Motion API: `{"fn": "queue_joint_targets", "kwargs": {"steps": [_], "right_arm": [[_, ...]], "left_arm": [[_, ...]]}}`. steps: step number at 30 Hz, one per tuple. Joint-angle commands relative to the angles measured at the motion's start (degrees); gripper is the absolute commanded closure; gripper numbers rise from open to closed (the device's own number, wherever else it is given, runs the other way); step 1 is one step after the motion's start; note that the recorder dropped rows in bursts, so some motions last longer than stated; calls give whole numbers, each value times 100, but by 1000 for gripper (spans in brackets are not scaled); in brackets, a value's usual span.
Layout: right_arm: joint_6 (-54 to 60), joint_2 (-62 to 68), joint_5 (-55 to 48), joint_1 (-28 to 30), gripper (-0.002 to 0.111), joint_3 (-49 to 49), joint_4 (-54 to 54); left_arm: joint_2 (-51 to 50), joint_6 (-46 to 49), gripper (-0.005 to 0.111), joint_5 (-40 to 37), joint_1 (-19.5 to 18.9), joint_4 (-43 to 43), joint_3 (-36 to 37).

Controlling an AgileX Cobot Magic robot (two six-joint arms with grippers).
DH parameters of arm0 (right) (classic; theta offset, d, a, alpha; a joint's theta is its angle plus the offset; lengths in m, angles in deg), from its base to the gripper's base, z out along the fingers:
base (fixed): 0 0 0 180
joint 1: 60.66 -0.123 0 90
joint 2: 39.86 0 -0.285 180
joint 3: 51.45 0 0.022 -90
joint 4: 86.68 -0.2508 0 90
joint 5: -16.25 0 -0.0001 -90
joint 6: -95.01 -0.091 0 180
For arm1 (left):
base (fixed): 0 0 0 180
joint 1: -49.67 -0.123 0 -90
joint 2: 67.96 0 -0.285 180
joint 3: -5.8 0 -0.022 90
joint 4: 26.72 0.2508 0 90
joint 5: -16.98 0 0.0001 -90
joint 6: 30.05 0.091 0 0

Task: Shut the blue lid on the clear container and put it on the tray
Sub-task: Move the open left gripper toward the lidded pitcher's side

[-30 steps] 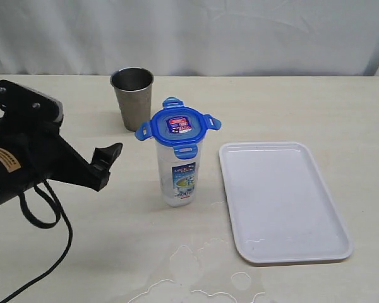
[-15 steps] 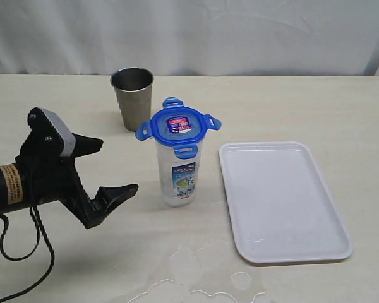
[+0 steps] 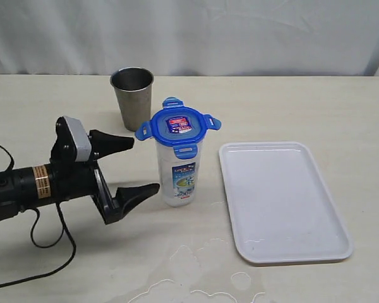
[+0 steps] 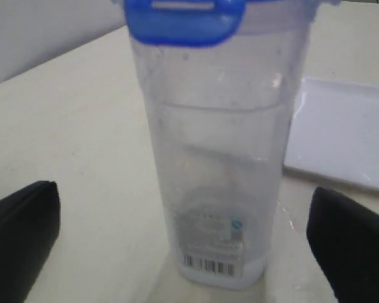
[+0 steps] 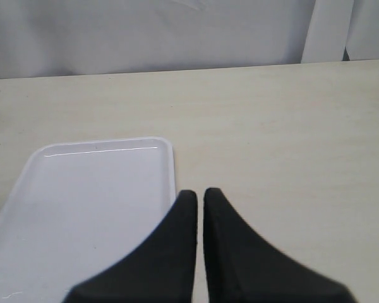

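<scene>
We see the clear container [image 3: 179, 173] standing upright on the bench [image 3: 290, 107], with the blue lid [image 3: 177, 127] sitting on its mouth and the lid's flaps sticking out to the sides. A blue-green label [image 3: 184, 180] faces the exterior view. The white tray [image 3: 284, 202] lies flat just to the right of the container, close to it but not touching, and nothing rests on it. A steel cup [image 3: 132, 98] stands behind the container, apart from it. Wet patches [image 3: 196, 271] spread over the bench in front.

Our left arm [image 3: 25, 186] reaches in low from the left. The left jaws stand spread as wide as they go and hold nothing. Their fingers [image 4: 22, 233] flank the container's lower half, with a gap on either side in the left wrist view.

The right jaws are pressed together with nothing between them. Their fingers [image 5: 170, 252] hang over bare bench just beside the tray's edge
</scene>
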Motion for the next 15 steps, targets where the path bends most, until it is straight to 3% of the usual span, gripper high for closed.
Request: {"fn": "queue_joint_targets", "kwargs": {"steps": [1,3,15], "right_arm": [[48,-22,23,-4,104,-11,-14],[48,-22,23,-4,104,-11,-14],[48,-22,23,-4,104,-11,-14]], "left_arm": [[-11,-344,2,-218,70,100,-373],[-11,-332,2,-658,250,279,-513],[-257,-358,2,-782,801,235,-1015]]}}
